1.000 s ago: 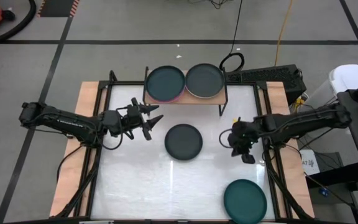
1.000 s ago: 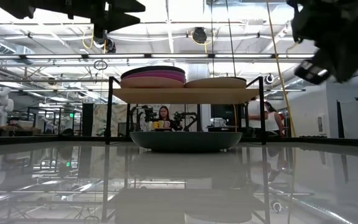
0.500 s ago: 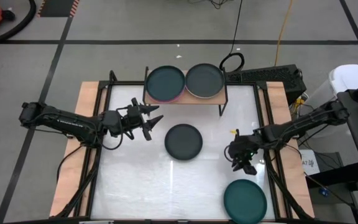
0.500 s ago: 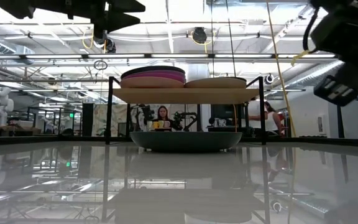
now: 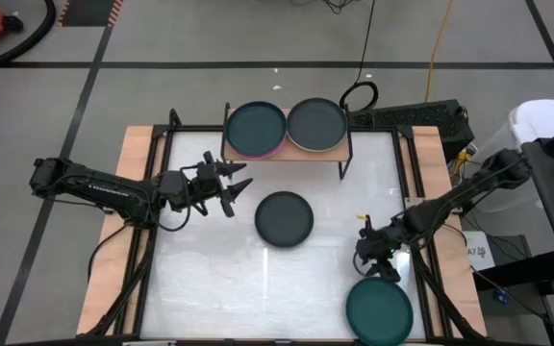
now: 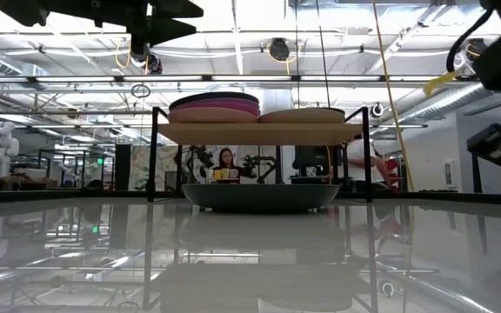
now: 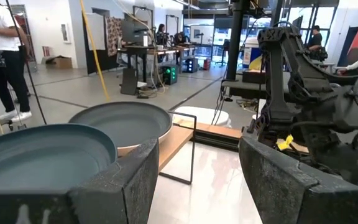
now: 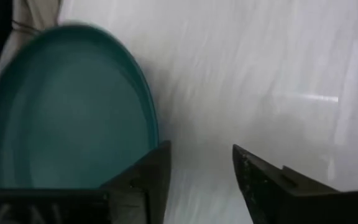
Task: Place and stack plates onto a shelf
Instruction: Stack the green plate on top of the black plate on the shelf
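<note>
- Hovering over the near-right counter [image 5: 210, 288], right gripper [image 5: 378, 261] has fingers apart, nothing held, just beside the teal plate [image 5: 380, 309] rim.
- Teal plate lies flat at the counter's near right corner, untouched.
- Dark plate [image 5: 284, 218] lies mid-counter, in front of the shelf [image 5: 287, 154].
- Left gripper [image 5: 234, 185] waits at left, spread wide, empty, above the counter.
- Shelf at far edge: left stack topped by a dark teal plate [image 5: 255, 128] over pink ones; right, grey plate [image 5: 316, 123] on beige.
</note>
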`<state>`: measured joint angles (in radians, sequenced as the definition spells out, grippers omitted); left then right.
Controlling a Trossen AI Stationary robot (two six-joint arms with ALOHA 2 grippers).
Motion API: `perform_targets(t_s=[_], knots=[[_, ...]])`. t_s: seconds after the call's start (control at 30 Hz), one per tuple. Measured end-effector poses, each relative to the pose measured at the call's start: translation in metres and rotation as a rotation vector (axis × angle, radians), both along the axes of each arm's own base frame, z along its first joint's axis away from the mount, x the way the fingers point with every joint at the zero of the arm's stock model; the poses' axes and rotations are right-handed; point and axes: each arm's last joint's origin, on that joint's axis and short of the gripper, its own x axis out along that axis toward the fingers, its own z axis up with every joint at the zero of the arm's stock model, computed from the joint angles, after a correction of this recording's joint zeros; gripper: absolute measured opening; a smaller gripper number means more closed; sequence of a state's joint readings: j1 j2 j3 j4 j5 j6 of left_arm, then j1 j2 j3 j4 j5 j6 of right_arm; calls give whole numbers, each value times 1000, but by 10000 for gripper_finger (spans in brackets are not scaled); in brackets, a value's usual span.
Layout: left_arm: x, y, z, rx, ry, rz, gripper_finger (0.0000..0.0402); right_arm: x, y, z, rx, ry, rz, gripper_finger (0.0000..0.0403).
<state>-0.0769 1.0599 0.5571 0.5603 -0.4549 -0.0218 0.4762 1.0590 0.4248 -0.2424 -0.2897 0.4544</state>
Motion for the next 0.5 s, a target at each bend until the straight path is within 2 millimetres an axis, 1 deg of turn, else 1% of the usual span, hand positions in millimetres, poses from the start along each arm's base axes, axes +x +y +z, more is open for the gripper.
perform_targets(t_s=[0.13,0.27,0.5], knots=[[0,0,-1,-4,4,0,228,0,6,-8,-17,42,22,147],[0,0,-1,-5,6,0,228,3,9,-11,-15,39,29,146],[0,0,-1,-5,8,0,228,4,6,-12,-21,44,8,146]])
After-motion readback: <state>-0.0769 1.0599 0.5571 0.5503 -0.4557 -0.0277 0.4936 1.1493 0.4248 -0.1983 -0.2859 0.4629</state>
